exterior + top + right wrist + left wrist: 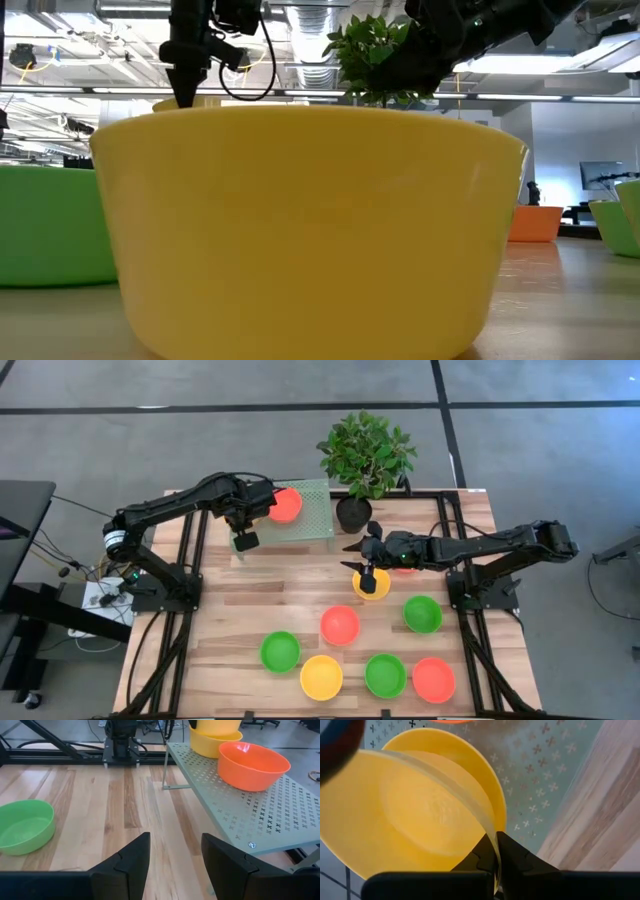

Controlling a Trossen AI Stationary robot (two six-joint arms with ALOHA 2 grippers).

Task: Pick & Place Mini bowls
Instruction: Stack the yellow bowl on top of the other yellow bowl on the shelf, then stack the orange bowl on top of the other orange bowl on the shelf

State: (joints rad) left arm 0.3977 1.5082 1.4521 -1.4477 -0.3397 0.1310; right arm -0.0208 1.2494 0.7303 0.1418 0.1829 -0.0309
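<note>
My left gripper hangs over the pale green perforated shelf at the far left, shut on a yellow mini bowl. A second yellow bowl stands on the shelf right under it, beside a red-orange bowl. My right gripper is held open and empty above mid-table, over a yellow bowl. Several more red, green and yellow bowls rest on their bases on the near half of the wooden table. My left gripper pinches the held yellow bowl's rim, one finger inside the bowl and one outside. The fingers come from above, pointing steeply down. The bowl hangs tilted, above the second yellow bowl on the shelf; whether the two touch I cannot tell.
A potted plant in a black pot stands at the far edge beside the shelf. A red bowl shows partly under my right arm. In the low view a yellow bowl close to the camera hides most of the table.
</note>
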